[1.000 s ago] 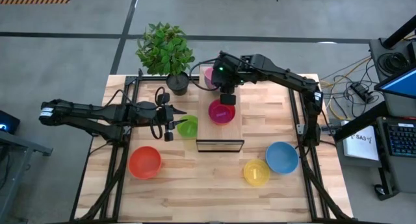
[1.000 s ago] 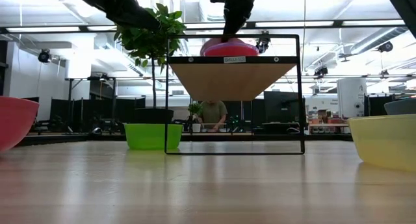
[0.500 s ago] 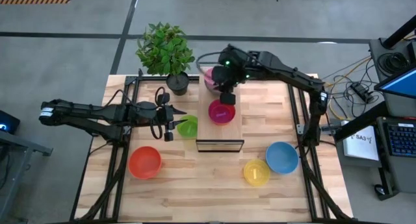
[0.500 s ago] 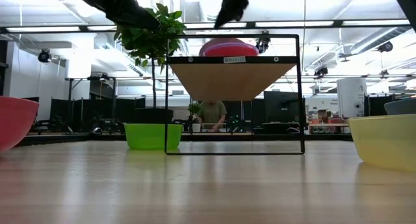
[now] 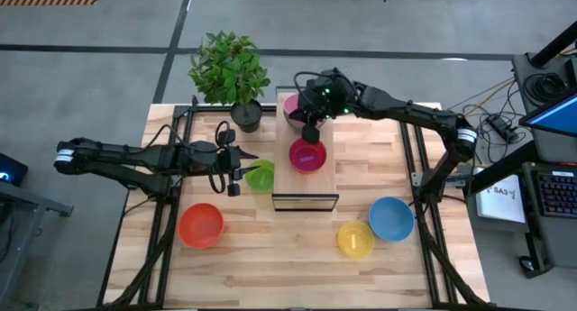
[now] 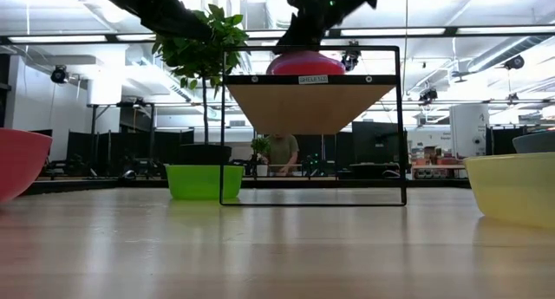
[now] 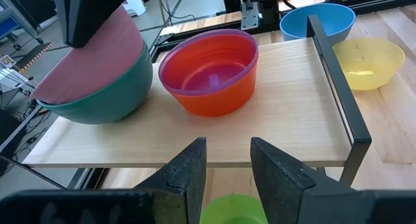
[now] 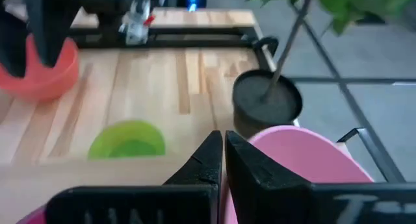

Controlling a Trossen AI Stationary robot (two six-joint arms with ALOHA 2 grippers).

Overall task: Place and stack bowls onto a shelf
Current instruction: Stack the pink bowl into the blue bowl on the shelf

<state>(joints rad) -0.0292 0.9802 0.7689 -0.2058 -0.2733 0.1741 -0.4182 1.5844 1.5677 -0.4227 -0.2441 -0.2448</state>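
On the shelf a purple bowl sits nested in a red bowl, and toward the far end a pink bowl sits nested in a teal bowl. My right gripper is shut and hangs between the two stacks, just above them, beside the pink bowl. My left gripper is open, held high over the far-left rim of the green bowl, which rests on the table left of the shelf.
An orange bowl sits on the table at the near left, with a yellow bowl and a blue bowl at the near right. A potted plant stands by the shelf's far left corner. The shelf's near end is bare.
My right gripper has drawn a little to the left, beside the pink bowl, its arm swinging round. The purple bowl stays nested in the red one on the shelf.
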